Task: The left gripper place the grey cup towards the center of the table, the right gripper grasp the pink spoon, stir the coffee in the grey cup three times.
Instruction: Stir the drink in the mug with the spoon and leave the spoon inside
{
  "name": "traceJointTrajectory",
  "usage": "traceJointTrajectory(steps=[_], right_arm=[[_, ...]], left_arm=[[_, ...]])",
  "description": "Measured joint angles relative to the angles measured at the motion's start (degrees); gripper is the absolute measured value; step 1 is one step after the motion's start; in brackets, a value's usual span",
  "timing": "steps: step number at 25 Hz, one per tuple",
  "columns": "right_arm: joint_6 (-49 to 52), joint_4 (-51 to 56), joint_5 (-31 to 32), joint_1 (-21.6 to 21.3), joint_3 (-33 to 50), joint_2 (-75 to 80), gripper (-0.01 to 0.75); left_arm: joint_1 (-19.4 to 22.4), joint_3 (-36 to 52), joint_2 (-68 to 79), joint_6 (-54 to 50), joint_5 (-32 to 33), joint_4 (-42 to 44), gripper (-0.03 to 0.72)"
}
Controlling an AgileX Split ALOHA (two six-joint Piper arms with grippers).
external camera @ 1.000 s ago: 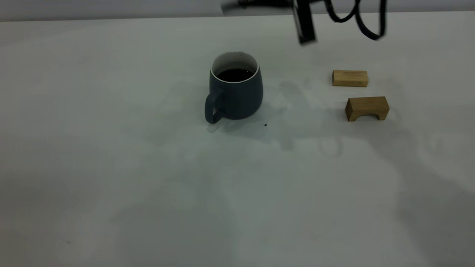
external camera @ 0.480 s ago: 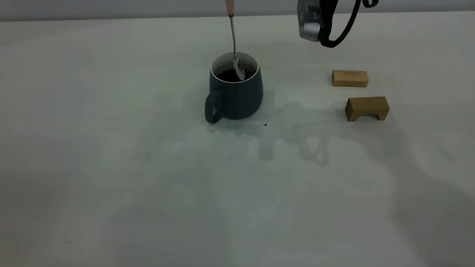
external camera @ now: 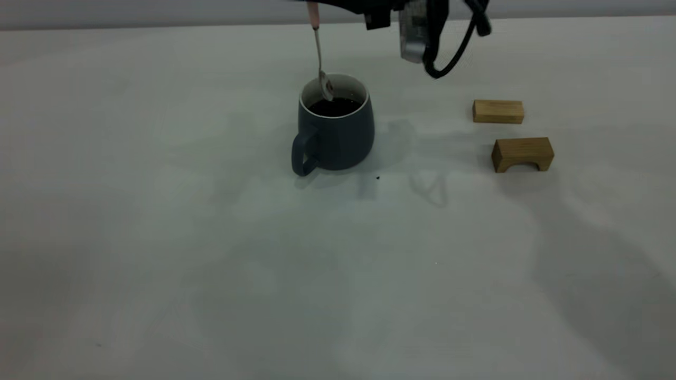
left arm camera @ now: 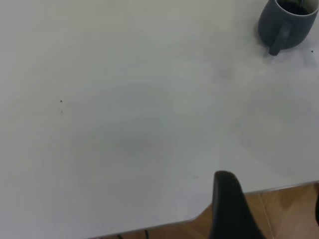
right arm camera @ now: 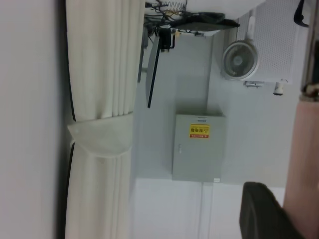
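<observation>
The grey cup [external camera: 335, 126] is already set near the middle of the table [external camera: 158, 237]; the pink spoon [external camera: 319, 55] is held clamped in the right pincer [right arm camera: 291, 164], its bowl dipped inside the rim above the coffee [external camera: 334, 107]. The stirring is judged under way, and the left pincer is open and empty

One grey cup [external camera: 335, 132] stands on the table [external camera: 158, 237], toward its far edge, holding one pool of coffee [external camera: 334, 107]. One pink spoon [external camera: 320, 58] hangs over the cup's rim. Two tan wooden blocks sit nearer the right edge: one plain block [external camera: 498, 111] and one arched block [external camera: 522, 153].
</observation>
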Motion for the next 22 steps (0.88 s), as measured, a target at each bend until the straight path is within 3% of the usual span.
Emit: traceJointTrajectory(steps=[8,15,22], right_arm=[[-0.2,-0.4,-3.2,-0.9,-1.0,5.6,0.129],[-0.2,-0.1,-0.2,-0.6,-1.6,7.3,0.129],[-0.3,0.0,-0.2,-0.4,-9.3,10.2,0.129]], left_arm=[[0.0,0.0,0.0,0.0,0.0,0.0,0.481],[0.0,0.0,0.0,0.0,0.0,0.0,0.481],[0.0,0.0,0.0,0.0,0.0,0.0,0.481]])
